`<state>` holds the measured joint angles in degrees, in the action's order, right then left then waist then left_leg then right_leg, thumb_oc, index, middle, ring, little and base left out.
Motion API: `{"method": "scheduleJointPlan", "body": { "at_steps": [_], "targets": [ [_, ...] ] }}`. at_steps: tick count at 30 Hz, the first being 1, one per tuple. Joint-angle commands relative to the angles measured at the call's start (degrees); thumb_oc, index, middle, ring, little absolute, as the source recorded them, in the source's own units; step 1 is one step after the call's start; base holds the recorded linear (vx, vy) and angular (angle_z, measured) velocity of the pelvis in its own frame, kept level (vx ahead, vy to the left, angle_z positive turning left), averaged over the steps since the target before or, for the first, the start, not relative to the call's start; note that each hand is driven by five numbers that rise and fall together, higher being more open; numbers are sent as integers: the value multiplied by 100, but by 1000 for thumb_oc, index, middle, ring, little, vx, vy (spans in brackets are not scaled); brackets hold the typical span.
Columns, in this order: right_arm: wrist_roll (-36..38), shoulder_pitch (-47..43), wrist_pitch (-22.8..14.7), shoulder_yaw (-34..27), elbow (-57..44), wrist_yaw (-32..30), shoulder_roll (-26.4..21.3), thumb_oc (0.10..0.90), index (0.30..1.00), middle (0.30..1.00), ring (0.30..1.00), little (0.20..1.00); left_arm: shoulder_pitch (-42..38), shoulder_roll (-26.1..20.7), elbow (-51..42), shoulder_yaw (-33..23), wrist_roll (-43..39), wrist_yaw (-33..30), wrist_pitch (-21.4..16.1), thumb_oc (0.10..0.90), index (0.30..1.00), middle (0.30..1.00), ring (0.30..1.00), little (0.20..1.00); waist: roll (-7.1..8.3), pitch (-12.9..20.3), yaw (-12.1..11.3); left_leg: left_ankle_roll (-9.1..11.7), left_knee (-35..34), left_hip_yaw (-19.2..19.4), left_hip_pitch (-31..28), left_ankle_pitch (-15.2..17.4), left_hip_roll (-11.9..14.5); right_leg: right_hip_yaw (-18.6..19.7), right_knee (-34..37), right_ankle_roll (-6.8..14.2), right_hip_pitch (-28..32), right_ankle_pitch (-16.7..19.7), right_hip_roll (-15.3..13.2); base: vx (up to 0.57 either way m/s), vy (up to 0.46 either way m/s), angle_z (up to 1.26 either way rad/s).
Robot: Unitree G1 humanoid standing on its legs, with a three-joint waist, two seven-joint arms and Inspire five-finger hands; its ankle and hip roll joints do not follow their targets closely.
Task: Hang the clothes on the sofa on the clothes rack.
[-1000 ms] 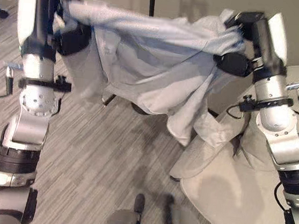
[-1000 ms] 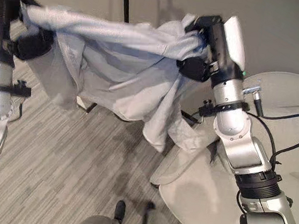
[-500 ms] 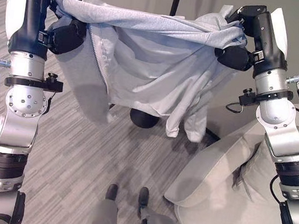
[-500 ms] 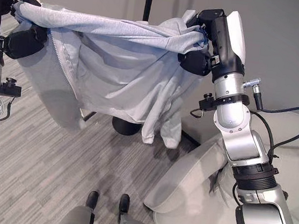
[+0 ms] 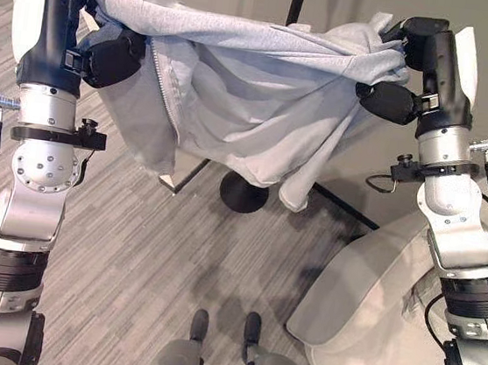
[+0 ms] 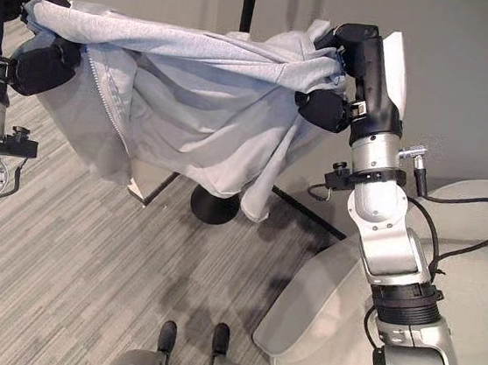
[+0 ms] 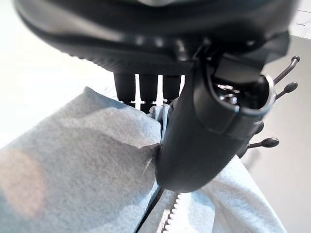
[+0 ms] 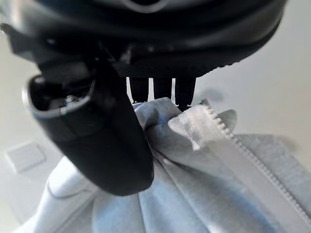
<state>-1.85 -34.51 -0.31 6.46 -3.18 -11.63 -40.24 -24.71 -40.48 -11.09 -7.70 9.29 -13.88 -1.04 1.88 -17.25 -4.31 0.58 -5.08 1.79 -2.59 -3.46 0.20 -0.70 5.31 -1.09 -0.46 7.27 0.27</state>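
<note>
Left eye view: the jacket [image 5: 253, 104], pale grey with a zip, is stretched in the air between both raised hands, clear of the sofa [image 5: 388, 313] at the near right. The left hand [image 5: 101, 43] grips its left end, the right hand [image 5: 396, 85] its right end. The rack [image 5: 247, 192] stands behind it: a dark pole rising at the far side and a round base on the floor [image 5: 131, 249] under the hanging cloth.

Right eye view: the same spread; the jacket's lower folds sag in front of the pole and one corner hangs just above the base.

Left wrist view: the thumb is pressed down on the cloth beside the zip, fingers [image 7: 146, 87] curled behind it, so the pinch looks firm. Knobbed pegs [image 7: 272, 141] of the rack stand just past the hand.

Right wrist view: thumb and fingers pinch a bunched edge with the zip tape sticking out.

The risk, as I judge it: the right pinch holds only a narrow bunch near the edge, so a tug could pull it free. The sagging folds could also snag a peg early and drag the jacket crooked.
</note>
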Motion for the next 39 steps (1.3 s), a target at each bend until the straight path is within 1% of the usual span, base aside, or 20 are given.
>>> {"method": "scheduleJointPlan", "body": {
  "at_steps": [1,2,4,5,6,7,8,9,11,14,16,17,23,31,33,35,36,37,38,39],
  "targets": [
    [-118,51,-188,-722,128,-475,-722,400,300,300,300,300,-233,-104,17,-778,-45,-676,-179,400,300,300,300,300,27,934,26,32,8,-40,-99,437,168,-289,-31,232,364,-424,-499,49,-191,-4],
    [73,30,-223,-776,221,-520,-715,400,300,300,300,300,-173,-15,28,-909,-27,-718,-155,400,300,300,300,300,57,963,53,19,8,-17,-128,411,264,-313,-31,245,374,-471,-428,63,-180,-6],
    [132,13,-226,-760,321,-531,-716,400,300,300,300,300,-143,46,-2,-974,9,-710,-117,400,300,300,300,300,39,953,90,7,8,3,-226,291,363,-332,-31,242,421,-513,-344,75,-168,-5],
    [166,35,-227,-802,319,-538,-722,400,300,300,300,300,-135,118,-103,-1003,32,-682,-95,400,300,300,300,300,55,916,99,18,42,18,-298,45,437,-306,-31,246,473,-508,-274,52,-197,-2],
    [195,19,-230,-811,310,-543,-742,400,300,300,300,300,-138,148,-177,-1008,32,-671,-94,400,300,300,300,300,130,834,82,42,402,-1,-179,-18,432,-270,-31,244,544,-450,-292,23,-161,2],
    [197,16,-230,-815,311,-543,-743,400,300,300,300,300,-140,149,-186,-1009,33,-668,-88,400,300,300,300,300,137,822,90,40,502,-16,-128,25,425,-279,-31,246,546,-446,-301,-14,-166,11],
    [235,4,-241,-826,274,-542,-785,400,300,300,300,300,-146,183,-287,-1012,28,-651,-94,400,300,300,300,300,225,731,49,25,912,-89,58,32,388,-248,-31,220,592,-368,-332,-16,-210,23],
    [290,-65,-197,-831,284,-570,-773,400,300,300,300,300,-207,201,-392,-983,-28,-652,-59,400,300,300,300,300,335,545,-41,72,1498,-193,510,142,362,-211,-31,186,736,-394,-350,32,-232,25],
    [286,29,-217,-1011,134,-584,-704,400,300,300,300,300,-234,166,-475,-1007,-26,-619,-24,400,300,300,300,300,288,581,-103,-9,1116,-282,787,300,352,-181,-31,170,782,-493,-225,119,-90,22],
    [258,-21,-217,-1082,78,-651,-666,400,300,300,300,300,-303,48,-430,-894,-16,-591,-20,400,300,300,300,300,270,585,-381,33,165,-472,1197,67,118,-35,-31,124,855,-519,-139,132,11,-11],
    [202,-98,-210,-969,0,-607,-534,400,300,300,300,300,-307,-40,-475,-927,24,-552,16,400,300,300,300,300,172,721,-442,58,8,-696,1052,74,153,82,-31,87,840,-540,-124,219,200,-57],
    [141,-136,-225,-958,-202,-604,-405,400,300,300,300,300,-188,-74,-528,-1030,88,-540,-30,400,300,300,300,300,149,886,-438,102,8,-674,958,10,145,127,-31,64,797,-467,-283,280,330,-109],
    [111,-150,-206,-918,-444,-583,-300,400,300,300,300,300,-175,-143,-499,-1020,102,-563,-88,400,300,300,300,300,166,1037,-437,88,8,-456,744,147,-43,120,-31,89,755,-371,-594,143,169,-60],
    [52,-156,-208,-905,-644,-555,-207,400,300,300,300,300,-180,-132,-517,-1141,113,-667,-129,400,300,300,300,300,208,1049,-501,54,8,-441,541,241,-209,136,-31,118,878,-166,-864,98,129,-13],
    [69,-105,-207,-908,-656,-545,-200,400,300,300,300,300,-228,-84,-617,-1094,111,-617,-121,400,300,300,300,300,173,1042,-547,16,8,-555,427,247,-260,195,-737,30,791,-33,-942,114,182,-1],
    [97,-75,-205,-943,-759,-533,-210,400,300,300,300,300,-302,2,-711,-1032,84,-581,-122,400,300,300,300,300,-13,913,-510,9,8,-641,241,220,-193,322,-1715,-20,388,-57,-774,52,223,-16],
    [95,-146,-202,-885,-859,-523,-236,400,300,300,300,300,-326,128,-795,-1069,123,-605,-101,400,300,300,300,300,-284,586,-369,19,8,-667,-39,235,-27,509,-2549,-145,-97,-180,-511,22,175,-31],
    [113,-138,-213,-872,-897,-513,-204,400,300,300,300,300,-317,123,-792,-1107,128,-615,-85,400,300,300,300,300,-272,538,-356,43,8,-652,-128,280,0,490,-2435,-120,-179,-232,-573,105,41,-30],
    [34,-108,-251,-916,-990,-542,-214,400,300,300,300,300,-251,82,-797,-1245,155,-672,-106,400,300,300,300,300,-156,513,-331,69,8,-655,-237,347,-26,253,-1374,-23,-244,-280,-790,106,-75,-31],
    [31,-101,-253,-920,-994,-543,-208,400,300,300,300,300,-247,78,-798,-1244,155,-672,-109,400,300,300,300,300,-154,516,-316,64,8,-671,-226,324,-30,231,-1269,-18,-197,-212,-798,171,-119,-17]
  ]
}}
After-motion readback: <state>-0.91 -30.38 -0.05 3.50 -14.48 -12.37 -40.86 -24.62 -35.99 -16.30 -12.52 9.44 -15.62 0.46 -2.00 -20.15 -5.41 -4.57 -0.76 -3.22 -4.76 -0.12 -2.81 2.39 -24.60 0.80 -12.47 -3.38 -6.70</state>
